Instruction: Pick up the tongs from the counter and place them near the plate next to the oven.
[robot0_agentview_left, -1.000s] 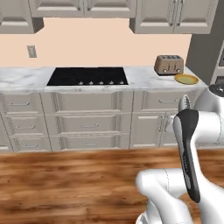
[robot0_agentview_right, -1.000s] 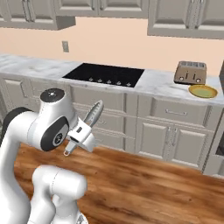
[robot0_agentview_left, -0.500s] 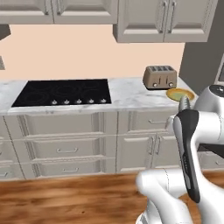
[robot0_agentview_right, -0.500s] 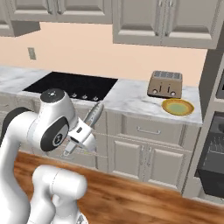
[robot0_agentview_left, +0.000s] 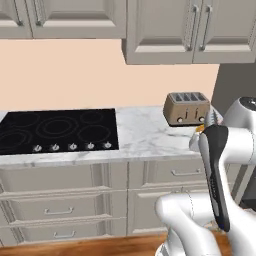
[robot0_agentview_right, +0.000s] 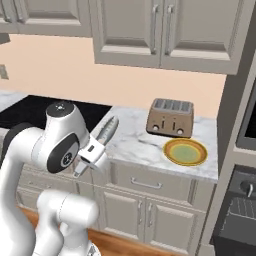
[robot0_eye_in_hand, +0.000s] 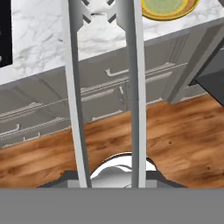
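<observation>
My gripper (robot0_agentview_right: 91, 151) is clamped on the tongs (robot0_agentview_right: 107, 129), held in the air in front of the counter (robot0_agentview_right: 135, 142). Plate (robot0_agentview_right: 185, 151) sits on counter just in front of the toaster (robot0_agentview_right: 170, 117).

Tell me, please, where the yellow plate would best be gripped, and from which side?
Probably the front rim of the plate, coming from above at the near edge of the counter. It lies flat and low, so only the raised rim offers a pinch, and the toaster stands close behind it.
</observation>
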